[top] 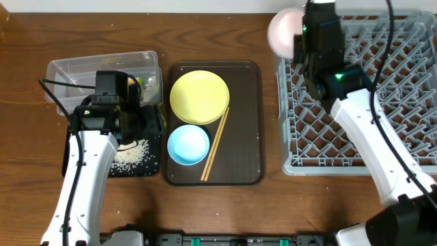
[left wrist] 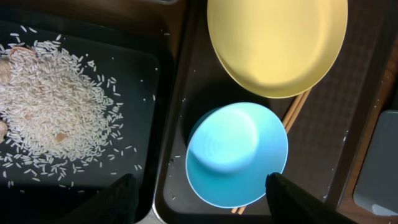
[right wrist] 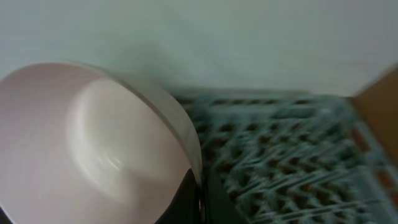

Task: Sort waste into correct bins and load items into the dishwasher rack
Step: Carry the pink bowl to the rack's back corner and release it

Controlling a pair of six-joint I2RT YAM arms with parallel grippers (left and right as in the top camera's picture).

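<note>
While being judged slick and breakable, the white bowl (right wrist: 93,137) is being pinched at its rim between the jaws of the right gripper (right wrist: 200,206).

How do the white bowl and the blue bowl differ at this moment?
The white bowl is pinched at its rim by the right gripper and tipped on edge over the rack's corner. The blue bowl sits upright and free on the brown tray. The first is pinkish white, the second light blue. Both are round bowls.
</note>
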